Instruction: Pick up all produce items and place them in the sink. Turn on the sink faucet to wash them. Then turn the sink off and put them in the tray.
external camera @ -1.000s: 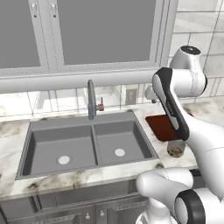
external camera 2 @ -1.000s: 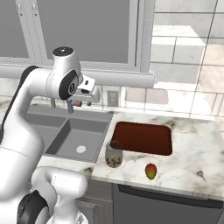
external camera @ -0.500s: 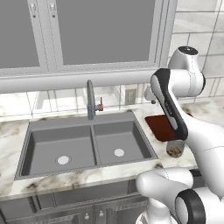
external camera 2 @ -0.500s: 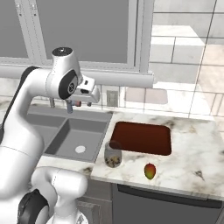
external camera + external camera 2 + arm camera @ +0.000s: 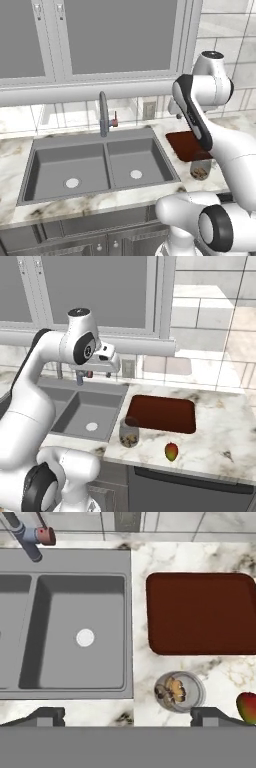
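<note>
The tool hangs open, empty, high over the sink's right rim. The fruit lies near the tabletop's front edge, just right of a jar, before the tray.

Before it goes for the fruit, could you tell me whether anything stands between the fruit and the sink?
Yes: a glass jar stands on the counter between the fruit and the sink, near the sink's right rim.

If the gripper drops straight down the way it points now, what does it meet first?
Probably the marble counter strip between the sink and the tray, judging from the hand view. The open gripper hangs high, so depth is uncertain.
</note>
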### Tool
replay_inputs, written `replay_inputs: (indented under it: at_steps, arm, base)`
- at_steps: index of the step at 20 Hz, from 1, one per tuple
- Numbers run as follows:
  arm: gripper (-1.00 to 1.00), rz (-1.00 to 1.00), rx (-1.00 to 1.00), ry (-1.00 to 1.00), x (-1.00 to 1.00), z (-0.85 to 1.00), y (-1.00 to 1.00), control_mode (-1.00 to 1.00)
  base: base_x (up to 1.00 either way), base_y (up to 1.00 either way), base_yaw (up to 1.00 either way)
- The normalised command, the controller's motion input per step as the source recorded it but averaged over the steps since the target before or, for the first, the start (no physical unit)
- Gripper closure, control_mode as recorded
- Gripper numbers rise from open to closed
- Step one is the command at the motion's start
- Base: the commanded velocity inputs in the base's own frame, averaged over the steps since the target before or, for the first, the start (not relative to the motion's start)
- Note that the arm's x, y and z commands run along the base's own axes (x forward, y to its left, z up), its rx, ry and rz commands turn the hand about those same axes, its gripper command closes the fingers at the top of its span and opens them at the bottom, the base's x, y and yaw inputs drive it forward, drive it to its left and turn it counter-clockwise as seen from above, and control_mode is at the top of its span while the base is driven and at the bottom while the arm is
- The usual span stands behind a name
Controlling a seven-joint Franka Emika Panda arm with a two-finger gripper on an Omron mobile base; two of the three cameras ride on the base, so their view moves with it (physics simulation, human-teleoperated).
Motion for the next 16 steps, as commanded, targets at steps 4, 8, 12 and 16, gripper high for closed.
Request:
replay_inputs:
  at_steps: [4,8,12,16]
  arm:
    - [-1.0,0.0,0.0,0.1,0.03,0.0,-0.49,-1.0]
    - [-1.0,-0.01,-0.03,0.27,0.17,0.15,-0.88,-1.0]
    - [-1.0,-0.04,-0.06,0.3,0.11,0.01,-1.0,-1.0]
    - [-1.0,-0.05,-0.07,0.28,0.0,-0.38,-1.0,-1.0]
  base:
    - [0.0,0.0,0.0]
    - [0.0,0.0,0.0]
    - [0.0,0.0,0.0]
    - [0.0,0.0,0.0]
